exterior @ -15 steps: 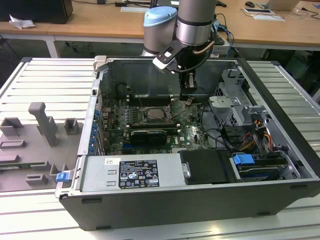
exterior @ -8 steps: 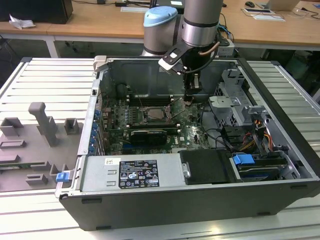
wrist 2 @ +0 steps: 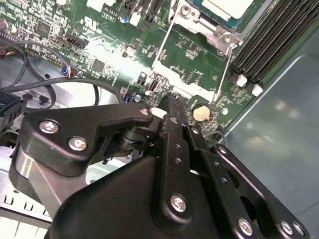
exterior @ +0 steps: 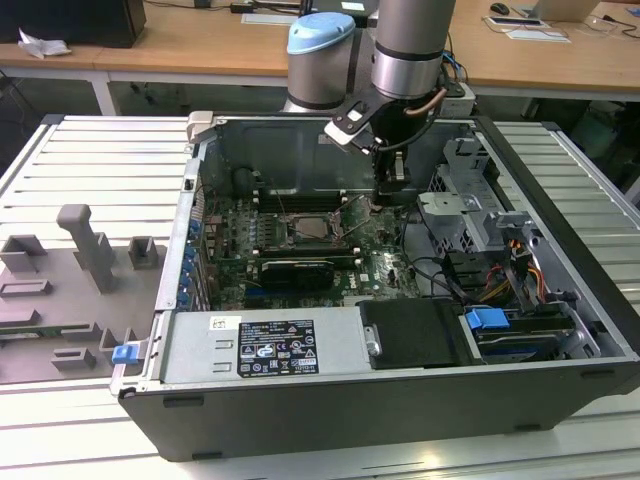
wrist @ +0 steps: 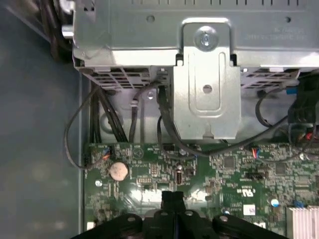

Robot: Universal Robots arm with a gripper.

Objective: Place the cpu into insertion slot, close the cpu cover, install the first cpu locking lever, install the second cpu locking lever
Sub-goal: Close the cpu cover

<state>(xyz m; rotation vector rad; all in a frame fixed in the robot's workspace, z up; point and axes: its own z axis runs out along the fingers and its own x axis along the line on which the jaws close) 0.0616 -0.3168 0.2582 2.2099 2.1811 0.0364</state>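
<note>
Gripper [exterior: 393, 193]: closed, fingertips pressed together, lowered into the open computer case [exterior: 300, 415] on the slatted tabletop [exterior: 90, 150]. Stands over the green motherboard [wrist 2: 94, 47], just beside a coin cell battery [wrist 2: 201, 112] and near the board's edge, below a silver metal bracket [wrist: 207, 84].

Cpu [wrist 2: 225, 6]: seated in the insertion slot [exterior: 340, 233], pale metal top facing up, towards the exterior view's left of the gripper and apart from it.

Cpu cover [wrist 2: 192, 19]: appears to lie flat as a silver frame around the cpu.

Locking levers: two thin wire rods [wrist 2: 166, 42] stick out from the socket towards the gripper. Cannot tell whether either is latched.

Memory slots [wrist 2: 269, 45]: long, black, alongside the socket.
</note>
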